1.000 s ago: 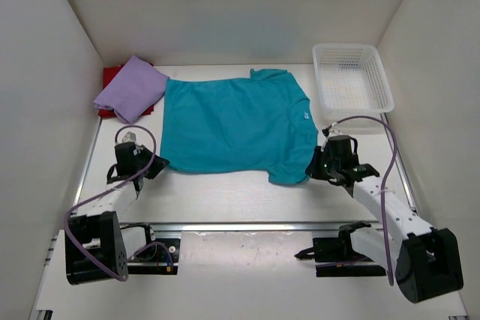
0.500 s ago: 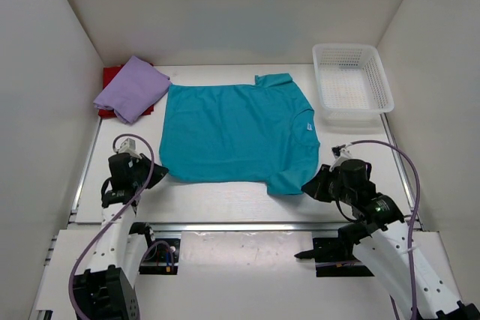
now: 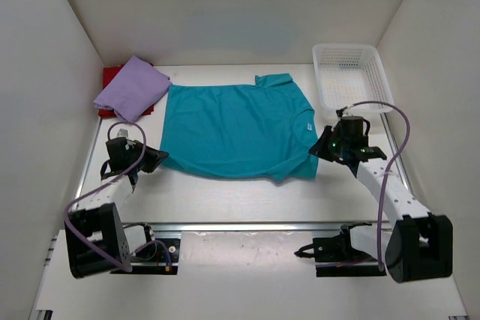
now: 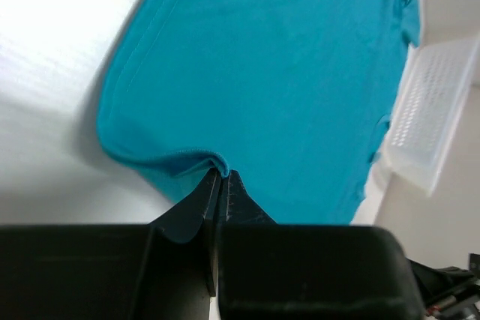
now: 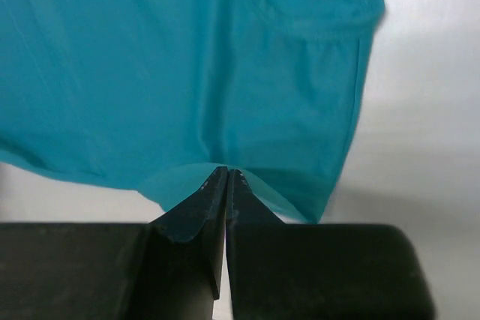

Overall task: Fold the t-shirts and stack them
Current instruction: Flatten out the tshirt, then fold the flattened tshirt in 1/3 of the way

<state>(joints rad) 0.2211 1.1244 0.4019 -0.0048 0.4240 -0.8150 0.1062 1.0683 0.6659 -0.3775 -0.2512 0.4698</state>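
Note:
The teal t-shirt (image 3: 236, 129) lies spread flat in the middle of the table, collar to the right. My left gripper (image 3: 156, 158) is shut on its near left hem corner, which shows pinched in the left wrist view (image 4: 223, 174). My right gripper (image 3: 321, 148) is shut on the shirt's near right edge by the sleeve, seen in the right wrist view (image 5: 227, 171). The lavender t-shirt (image 3: 131, 88) lies folded at the back left on top of the red t-shirt (image 3: 111, 74), which is mostly hidden.
A white mesh basket (image 3: 356, 108) stands at the back right, just beyond my right gripper; it also shows in the left wrist view (image 4: 435, 110). White walls close in the table on the left, back and right. A metal rail runs along the near edge.
Both grippers drew toward the near edge, then moved back away from it, the right one farther. The teal shirt shifted slightly right and both grippers still hold it.

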